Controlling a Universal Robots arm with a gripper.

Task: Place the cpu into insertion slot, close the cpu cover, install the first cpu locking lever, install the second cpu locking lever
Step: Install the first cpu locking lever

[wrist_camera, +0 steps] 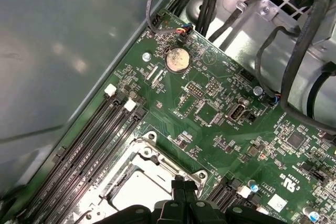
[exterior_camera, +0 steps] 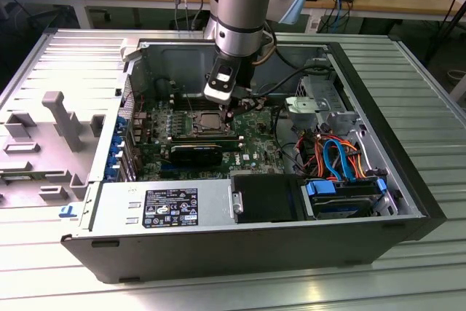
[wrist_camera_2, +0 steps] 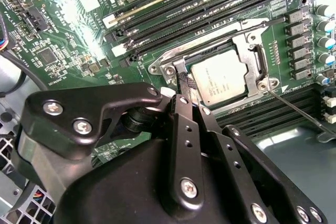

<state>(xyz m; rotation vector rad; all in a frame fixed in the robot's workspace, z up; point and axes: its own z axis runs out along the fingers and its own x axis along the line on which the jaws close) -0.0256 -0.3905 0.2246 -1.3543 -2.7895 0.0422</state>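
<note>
1. Exterior view, biggest thing first: an open computer case (exterior_camera: 218, 253) lies on its side on a ribbed metal table (exterior_camera: 408, 282). In it are a grey power supply (exterior_camera: 167, 205), a drive bay (exterior_camera: 342, 198) with blue and orange cables, and the green board (exterior_camera: 255, 152).
2. The robot arm (exterior_camera: 240, 12) reaches straight down into the case.
3. On the board, in the second wrist view, the insertion slot (wrist_camera_2: 258, 59) holds the cpu (wrist_camera_2: 220, 77), which sits flat in it. The cpu cover (wrist_camera_2: 247, 38) lies down over the chip, framing it.
4. The gripper (wrist_camera_2: 185, 83) has its fingers drawn together, tips at the cover's corner just beside the cpu. Whether they pinch anything I cannot tell.
5. A thin lever (wrist_camera_2: 302, 113) runs out from the slot's other corner.
</note>
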